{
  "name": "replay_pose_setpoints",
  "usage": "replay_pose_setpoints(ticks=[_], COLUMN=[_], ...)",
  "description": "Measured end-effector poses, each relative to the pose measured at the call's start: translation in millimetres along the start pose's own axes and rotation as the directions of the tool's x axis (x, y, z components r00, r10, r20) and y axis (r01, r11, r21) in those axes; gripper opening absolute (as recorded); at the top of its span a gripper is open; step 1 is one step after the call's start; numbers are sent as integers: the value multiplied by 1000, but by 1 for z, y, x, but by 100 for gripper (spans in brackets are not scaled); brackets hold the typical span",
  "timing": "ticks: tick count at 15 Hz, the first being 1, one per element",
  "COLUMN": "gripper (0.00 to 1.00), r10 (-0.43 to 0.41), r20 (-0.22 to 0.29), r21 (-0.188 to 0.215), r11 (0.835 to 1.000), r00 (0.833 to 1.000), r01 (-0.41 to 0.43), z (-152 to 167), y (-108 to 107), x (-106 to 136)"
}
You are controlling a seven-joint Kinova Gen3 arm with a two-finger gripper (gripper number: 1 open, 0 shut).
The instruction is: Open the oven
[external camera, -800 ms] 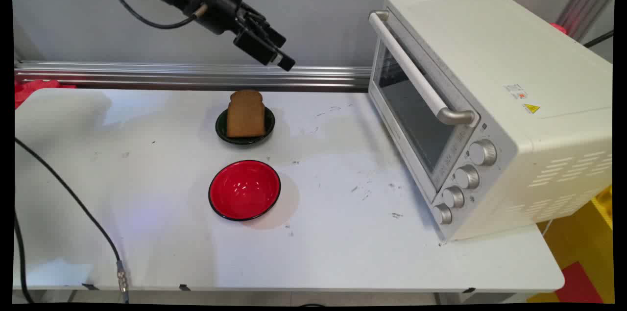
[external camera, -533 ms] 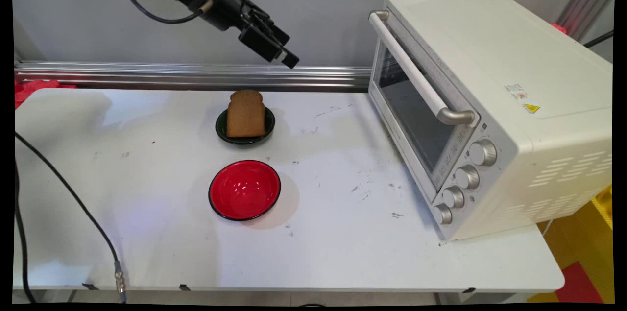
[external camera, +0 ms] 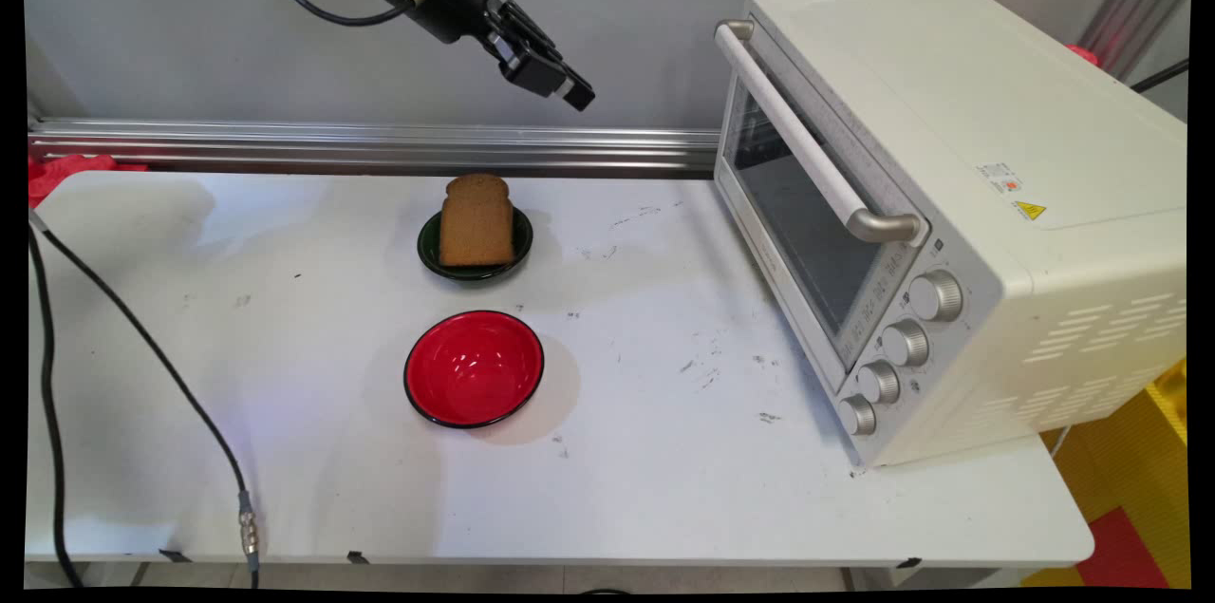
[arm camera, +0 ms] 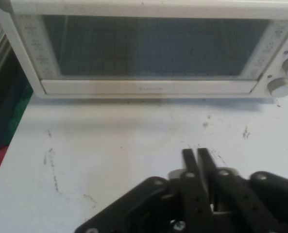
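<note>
The gripper (external camera: pixel 576 95) hangs high above the bench (external camera: pixel 664 451), fingers pressed together and holding nothing, pointed toward the closed oven (external camera: pixel 949 204) at right. Below it, a toast slice (external camera: pixel 476 220) rests in a dark bowl (external camera: pixel 429 254); nearer the camera sits a red bowl (external camera: pixel 474 367).

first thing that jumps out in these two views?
The big cream-white toaster oven at the table's right, door shut; it also fills the top of the hand view. Next, the glossy red bowl mid-table, nothing in it, and behind it the brown slice of bread propped in a small dark green dish. The black hand hangs high above the bread, fingers together, holding nothing.
</note>
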Motion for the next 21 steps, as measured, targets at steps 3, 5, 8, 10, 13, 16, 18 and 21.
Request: replay_pose_setpoints(ticks=[3, 5, 8, 10, 13, 16, 18, 21], gripper=[0, 0, 0, 0, 0, 0, 0, 0], r10=[-4, -12, -16, -14, -9, -7, -8, -4], r20=[12, 17, 23, 24, 16, 2, -9, -14], r21=[-3, -3, -2, -4, -4, -4, -3, -13], r11=[1000, 1000, 1000, 1000, 1000, 1000, 1000, 1000], r00=[1000, 1000, 1000, 1000, 1000, 1000, 1000, 1000], r01=[4, 12, 16, 14, 9, 7, 8, 4], z=[2, 8, 22, 33, 49, 63, 75, 93], y=[-2, -4, -5, -4, 0, 2, 4, 7], x=[6, 13, 35, 54, 85, 110, 127, 144])
